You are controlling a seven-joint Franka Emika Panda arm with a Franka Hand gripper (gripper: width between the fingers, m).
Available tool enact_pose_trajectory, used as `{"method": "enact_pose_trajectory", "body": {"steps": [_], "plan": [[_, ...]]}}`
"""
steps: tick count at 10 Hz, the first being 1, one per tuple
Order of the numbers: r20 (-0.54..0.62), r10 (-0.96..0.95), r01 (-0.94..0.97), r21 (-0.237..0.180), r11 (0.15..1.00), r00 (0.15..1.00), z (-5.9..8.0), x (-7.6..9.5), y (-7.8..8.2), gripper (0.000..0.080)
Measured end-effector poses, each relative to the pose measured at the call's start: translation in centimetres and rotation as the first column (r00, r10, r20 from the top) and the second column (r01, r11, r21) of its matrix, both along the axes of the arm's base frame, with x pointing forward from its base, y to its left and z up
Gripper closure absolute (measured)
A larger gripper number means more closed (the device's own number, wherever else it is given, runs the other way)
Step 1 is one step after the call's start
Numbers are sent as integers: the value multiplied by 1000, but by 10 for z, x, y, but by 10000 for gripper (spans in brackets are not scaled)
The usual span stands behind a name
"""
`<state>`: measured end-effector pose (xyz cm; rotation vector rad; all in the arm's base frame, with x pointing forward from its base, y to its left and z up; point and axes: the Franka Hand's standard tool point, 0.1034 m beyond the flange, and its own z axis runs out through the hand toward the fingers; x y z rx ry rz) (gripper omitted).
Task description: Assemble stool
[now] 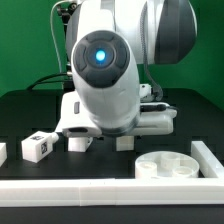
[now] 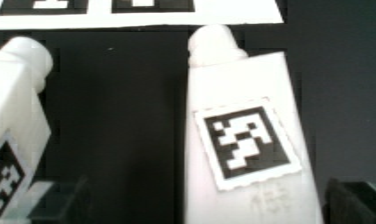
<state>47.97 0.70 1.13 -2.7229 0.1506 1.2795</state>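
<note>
Tool point(image 2: 194, 205): spread wide, gripping nothing.
Tagged leg point(image 2: 238, 120): flat on the bench point(image 2: 123, 120), between the fingertips point(image 2: 39, 203).
Second leg point(image 2: 16, 100): beside it, apart.
Seat point(image 1: 165, 163): exterior view's right, near the rail point(image 1: 213, 160).

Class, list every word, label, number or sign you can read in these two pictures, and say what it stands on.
Words, brands, numbers: none readable in either view.
Square black-and-white tags, patterns rather than text: one on the middle leg, partly cut-off ones on the marker board, two small ones on the loose leg.
</note>
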Motion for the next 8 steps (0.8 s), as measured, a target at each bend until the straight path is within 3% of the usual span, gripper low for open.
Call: {"method": "enact_pose_trajectory", "body": {"steps": [6,8], "plan": [[-2,11,-11,3,1000,1000,-7,-7,9,150],[0,13,-13,4,1000,1000,-7,-7,10,411]]}}
